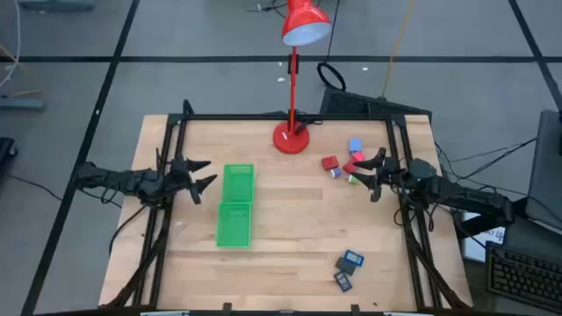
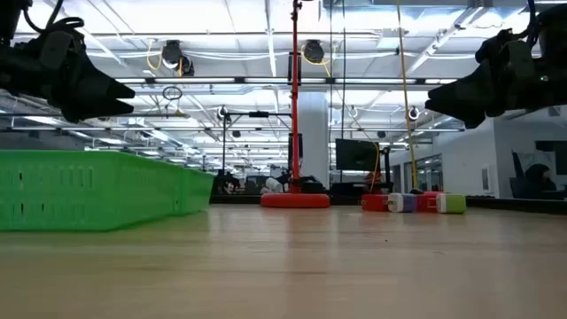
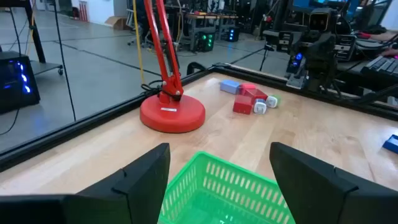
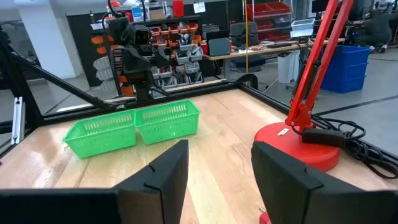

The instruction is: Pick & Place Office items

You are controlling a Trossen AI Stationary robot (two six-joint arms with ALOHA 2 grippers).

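Observation:
The office items lie in two groups. Red blocks, a blue block and a whitish-blue bit rest flat on the table near the far right; the left wrist view shows them as a cluster. Two dark rectangles with blue faces lie near the near right edge. My right gripper hovers open above the table just right of the red cluster, touching nothing. My left gripper hovers open just left of the green tray's far end.
A tall red desk lamp stands on its round base at the far middle, its cord trailing off the far edge. The long green two-compartment tray lies left of centre. A black frame rail runs along the table's edges. Bare wood lies between tray and items.

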